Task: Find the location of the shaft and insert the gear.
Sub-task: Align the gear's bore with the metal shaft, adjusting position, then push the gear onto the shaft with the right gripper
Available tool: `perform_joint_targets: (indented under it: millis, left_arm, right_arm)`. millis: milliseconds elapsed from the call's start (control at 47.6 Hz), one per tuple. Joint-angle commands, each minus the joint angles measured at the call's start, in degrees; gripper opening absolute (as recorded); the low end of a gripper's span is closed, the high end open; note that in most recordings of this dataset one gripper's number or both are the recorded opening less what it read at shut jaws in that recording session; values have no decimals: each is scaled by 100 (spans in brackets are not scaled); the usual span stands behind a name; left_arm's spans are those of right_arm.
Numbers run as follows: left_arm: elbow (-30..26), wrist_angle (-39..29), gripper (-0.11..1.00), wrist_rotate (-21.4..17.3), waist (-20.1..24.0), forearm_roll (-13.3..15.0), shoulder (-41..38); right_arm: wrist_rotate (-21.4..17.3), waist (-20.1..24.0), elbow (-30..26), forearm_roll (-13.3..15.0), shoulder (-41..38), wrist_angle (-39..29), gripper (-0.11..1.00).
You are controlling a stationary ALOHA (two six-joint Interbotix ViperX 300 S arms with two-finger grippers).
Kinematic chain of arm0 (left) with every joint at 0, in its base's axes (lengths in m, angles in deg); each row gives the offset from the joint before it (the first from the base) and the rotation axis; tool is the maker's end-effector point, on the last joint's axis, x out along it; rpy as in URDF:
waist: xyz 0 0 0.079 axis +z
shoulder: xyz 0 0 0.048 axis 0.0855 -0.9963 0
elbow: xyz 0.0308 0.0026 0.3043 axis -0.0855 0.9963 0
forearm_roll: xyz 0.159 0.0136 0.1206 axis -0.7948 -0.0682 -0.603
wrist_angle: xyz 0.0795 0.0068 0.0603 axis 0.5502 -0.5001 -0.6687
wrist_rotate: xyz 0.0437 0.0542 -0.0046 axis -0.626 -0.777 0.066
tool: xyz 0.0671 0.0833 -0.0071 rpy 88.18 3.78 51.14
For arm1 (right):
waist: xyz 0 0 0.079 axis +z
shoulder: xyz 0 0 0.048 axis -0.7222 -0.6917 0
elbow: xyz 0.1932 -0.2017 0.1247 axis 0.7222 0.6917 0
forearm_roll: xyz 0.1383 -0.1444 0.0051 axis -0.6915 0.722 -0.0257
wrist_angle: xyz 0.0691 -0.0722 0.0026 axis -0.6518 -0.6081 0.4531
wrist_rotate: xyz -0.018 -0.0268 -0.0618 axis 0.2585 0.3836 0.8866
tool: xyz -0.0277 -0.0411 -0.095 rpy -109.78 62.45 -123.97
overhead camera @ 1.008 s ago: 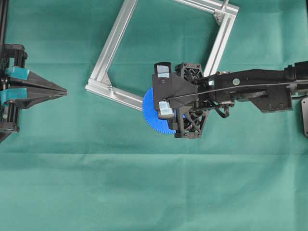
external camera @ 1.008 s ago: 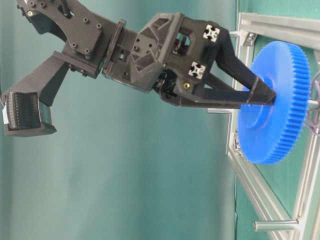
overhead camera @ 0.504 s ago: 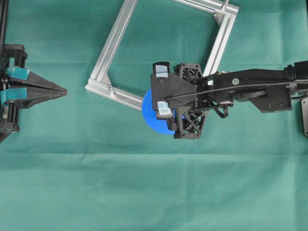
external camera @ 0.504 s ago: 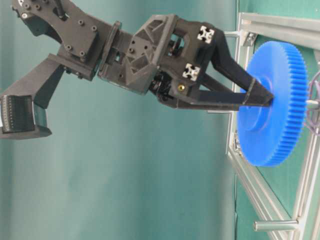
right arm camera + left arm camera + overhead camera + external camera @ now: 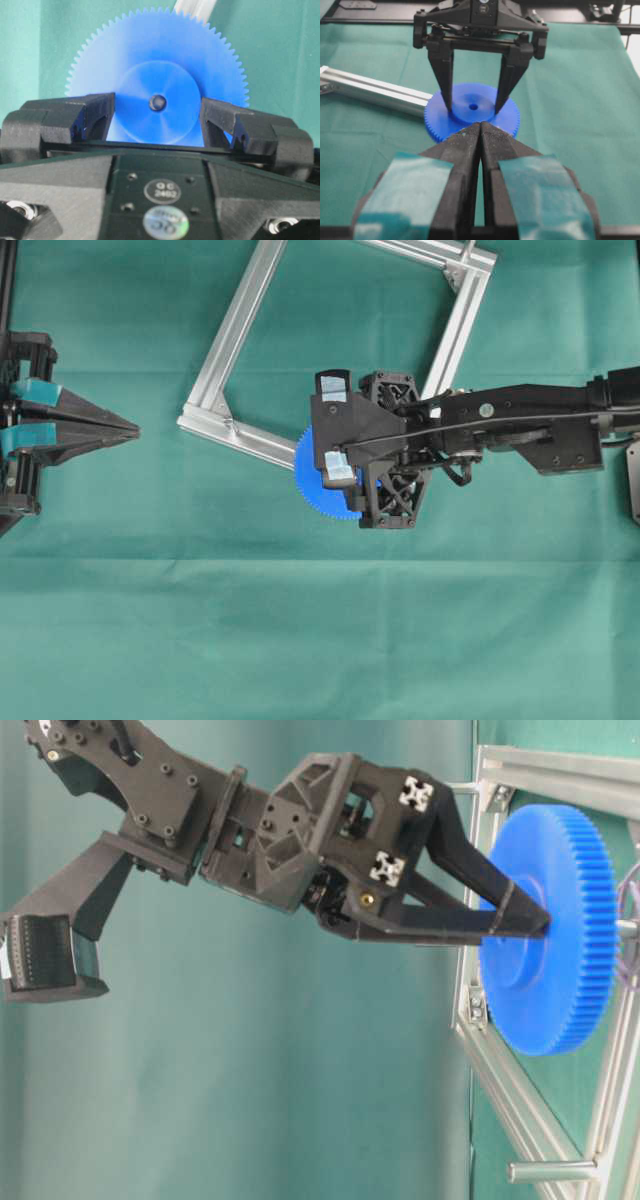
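right gripper (image 5: 473, 102) half open, clamped on blue gear (image 5: 470, 112) hub; looks light, rigid, slick; best held there.

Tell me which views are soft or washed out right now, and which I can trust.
Right wrist view: the gear glows overexposed, its hub washed out. Left wrist view: the near left end effector is soft. Overhead and table-level views: evenly lit and sharp.

Flat blue toothed gear (image 5: 545, 930) on the silvery shaft (image 5: 628, 929), hub between black fingers (image 5: 442, 75).
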Motion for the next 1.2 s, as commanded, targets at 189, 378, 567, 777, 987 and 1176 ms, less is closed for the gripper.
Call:
perform_joint_targets:
  millis: [189,378,567,777,987,1176]
  left_arm:
    - [-123,26,1,0,9,9,-53]
    - [-123,26,1,9,9,9,-53]
    - [-123,26,1,9,9,9,-53]
    - [-123,26,1,9,9,9,-53]
    - [-123,26,1,9,9,9,-53]
    - [-123,35,1,9,9,9,-53]
  right_arm:
    - [-18,-88,-35,0,44,26,70]
    - [0,-123,53,18,70,35,70]
    - [0,-141,211,26,167,158,70]
    - [-9,-141,413,26,290,527,70]
    - [-53,-141,554,18,360,756,70]
    - [-62,-141,606,18,360,782,70]
